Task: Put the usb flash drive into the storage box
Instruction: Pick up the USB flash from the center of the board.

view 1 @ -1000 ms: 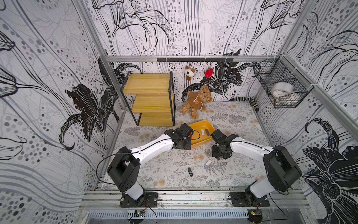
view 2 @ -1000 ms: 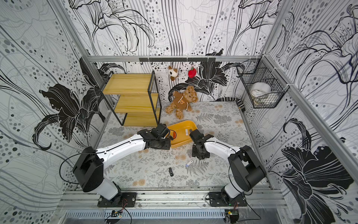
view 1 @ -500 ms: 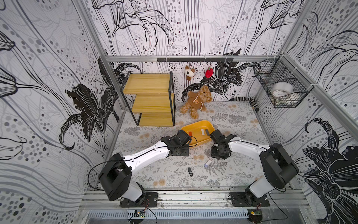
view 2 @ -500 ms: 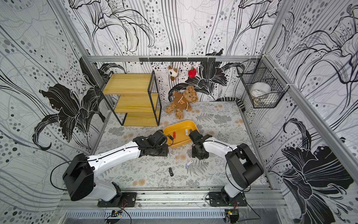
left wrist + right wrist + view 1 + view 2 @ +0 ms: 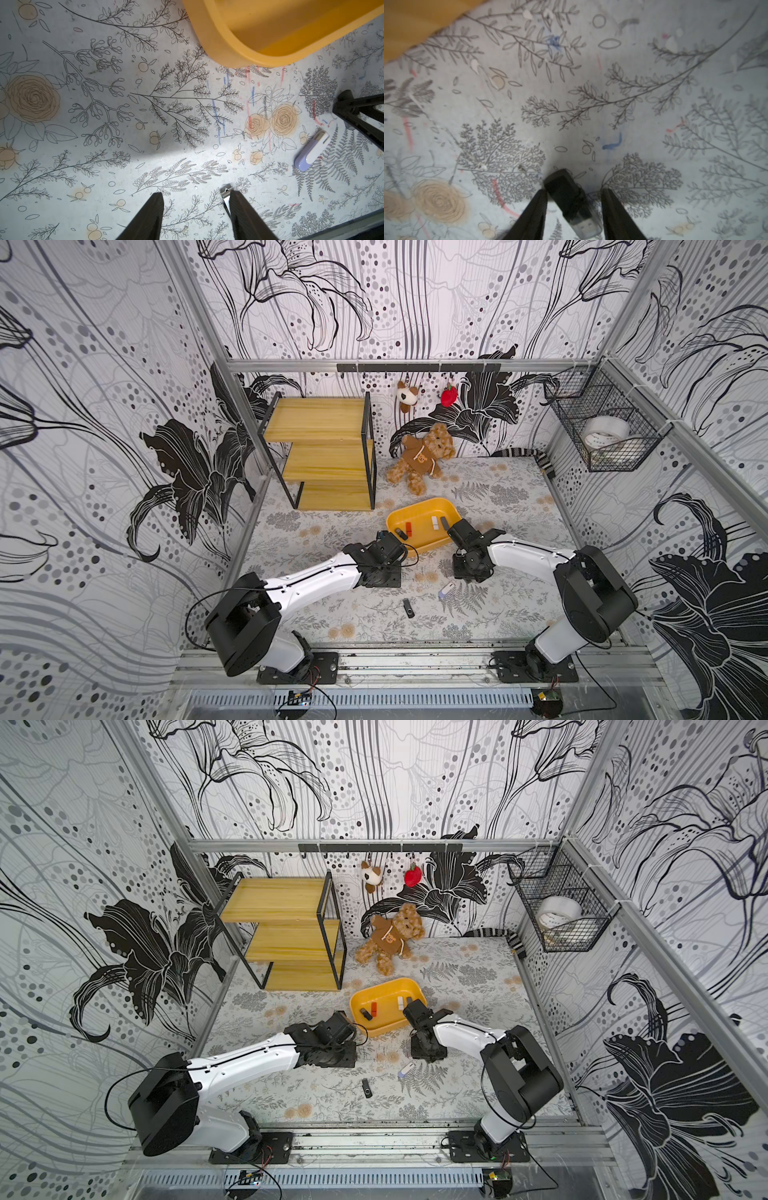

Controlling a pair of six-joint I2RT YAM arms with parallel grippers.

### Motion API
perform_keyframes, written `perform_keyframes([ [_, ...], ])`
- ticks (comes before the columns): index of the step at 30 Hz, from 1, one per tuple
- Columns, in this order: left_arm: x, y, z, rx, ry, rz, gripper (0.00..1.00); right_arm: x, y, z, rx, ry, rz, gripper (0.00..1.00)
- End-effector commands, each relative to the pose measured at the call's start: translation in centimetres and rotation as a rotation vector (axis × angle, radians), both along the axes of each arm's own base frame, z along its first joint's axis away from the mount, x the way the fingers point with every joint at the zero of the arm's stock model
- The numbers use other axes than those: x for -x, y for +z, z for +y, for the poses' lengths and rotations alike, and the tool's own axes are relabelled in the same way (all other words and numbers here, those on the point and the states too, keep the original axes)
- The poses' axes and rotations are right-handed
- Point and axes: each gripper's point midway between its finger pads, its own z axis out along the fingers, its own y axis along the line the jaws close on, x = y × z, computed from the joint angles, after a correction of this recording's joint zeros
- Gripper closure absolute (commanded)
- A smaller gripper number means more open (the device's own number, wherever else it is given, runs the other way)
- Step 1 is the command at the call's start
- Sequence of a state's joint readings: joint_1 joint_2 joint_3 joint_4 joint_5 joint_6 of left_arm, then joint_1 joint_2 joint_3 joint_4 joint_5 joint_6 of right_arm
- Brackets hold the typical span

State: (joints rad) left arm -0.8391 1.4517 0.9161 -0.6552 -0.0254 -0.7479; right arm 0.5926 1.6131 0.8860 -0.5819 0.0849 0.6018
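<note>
USB flash drive [image 5: 571,204] of this step is hidden in both top views. The right gripper [image 5: 468,570] points down at the worktop [image 5: 332,531] just beside a near corner of the storage box [image 5: 419,541] and covers it. Two other drives lie free nearer the front, a white-and-lavender drive [image 5: 445,589] and a black drive [image 5: 408,608]. Several small drives [image 5: 408,527] lie inside the box. The left gripper [image 5: 382,572] is low beside the other near corner.

In the left wrist view, the left fingers [image 5: 149,216] are spread with only bare worktop between them, holding nothing. A shiny metal piece [image 5: 226,194] shows beside one finger; I cannot tell what it belongs to.

In the right wrist view, the black drive with its clear cap lies flat on the worktop between the right fingers [image 5: 533,212]. They stand apart. One seems to touch the body, but a strip of worktop shows before the other, so I judge it is not yet clamped. The long axis runs nearly along the fingers, a little slanted. The capped connector end is toward the wrist, and the black end points out past the fingertips.

The step in hand is the grasp. I think the next move calls for pressing across the narrow width, lifting straight up, then carrying it the short way over the box rim.
</note>
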Motion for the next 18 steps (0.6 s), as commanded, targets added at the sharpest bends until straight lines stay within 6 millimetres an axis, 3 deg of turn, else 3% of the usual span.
perform_keyframes([
  [1,0.2,0.5,-1.0,0.037,0.002,-0.021,0.44,1.8,-1.7,0.1,0.016,0.019,0.069,0.59],
  [4,1.8,-0.2,-2.1,0.039,-0.024,0.009,0.43,2.9,-2.3,0.1,0.039,0.042,0.099,0.73],
  [12,4.6,-1.9,-3.2,-0.01,-0.032,0.065,0.43,3.2,-2.5,0.1,0.044,0.034,0.102,0.84],
  [15,5.4,-2.2,-3.8,-0.013,-0.042,0.077,0.42,3.2,-2.4,-0.1,0.047,0.022,0.098,1.0],
  [18,6.0,-2.6,-4.0,-0.02,-0.039,0.091,0.42,3.2,-2.6,-0.7,0.043,0.005,0.098,1.0],
])
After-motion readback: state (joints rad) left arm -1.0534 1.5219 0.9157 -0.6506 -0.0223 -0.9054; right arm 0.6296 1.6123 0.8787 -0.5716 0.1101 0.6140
